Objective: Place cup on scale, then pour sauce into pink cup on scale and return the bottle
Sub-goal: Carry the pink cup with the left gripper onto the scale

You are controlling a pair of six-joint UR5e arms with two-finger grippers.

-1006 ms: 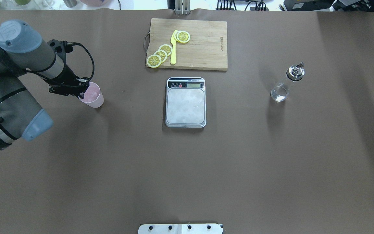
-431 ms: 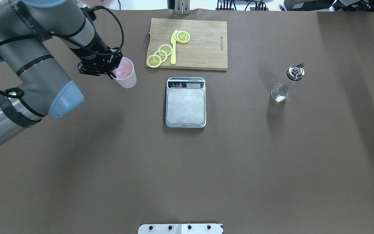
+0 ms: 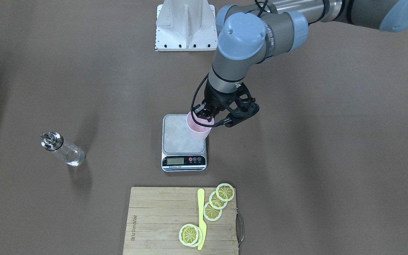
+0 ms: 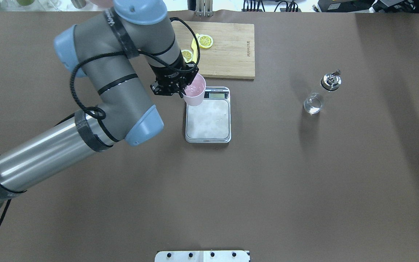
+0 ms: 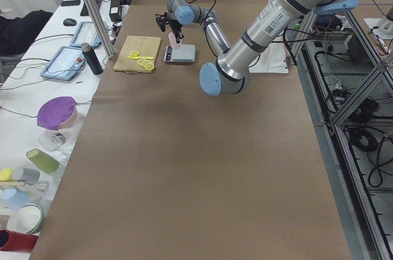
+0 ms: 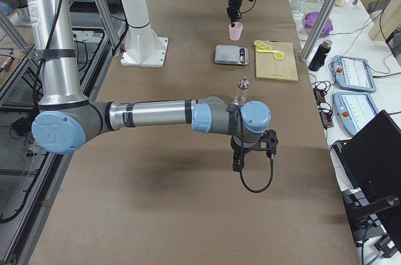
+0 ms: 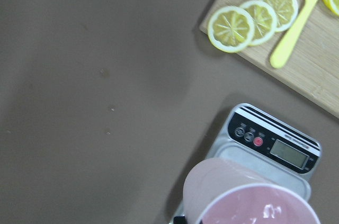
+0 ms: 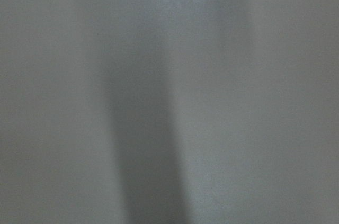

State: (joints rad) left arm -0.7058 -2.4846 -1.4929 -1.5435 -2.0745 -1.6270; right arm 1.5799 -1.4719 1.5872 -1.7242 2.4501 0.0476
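Observation:
My left gripper [image 4: 185,90] is shut on the rim of the pale pink cup [image 4: 195,89] and holds it upright in the air over the scale's [image 4: 209,122] far left corner. The cup also shows in the front view [image 3: 199,129] and, close up, in the left wrist view [image 7: 238,197] above the scale's display strip [image 7: 275,147]. The clear glass bottle [image 4: 316,99] with its metal pourer stands alone to the right. My right gripper [image 6: 241,161] shows only in the exterior right view, low over the table near the bottle [image 6: 240,93]; I cannot tell whether it is open or shut.
A wooden cutting board [image 4: 227,47] with lemon slices [image 3: 218,203] and a yellow knife [image 3: 201,216] lies just behind the scale. The robot's white base plate [image 3: 185,26] is at the near edge. The right wrist view shows only blurred brown table.
My left arm has swung to the right with the pink cup in its grip, from the table's left side to above the scale's far left corner. The bottle has not moved.

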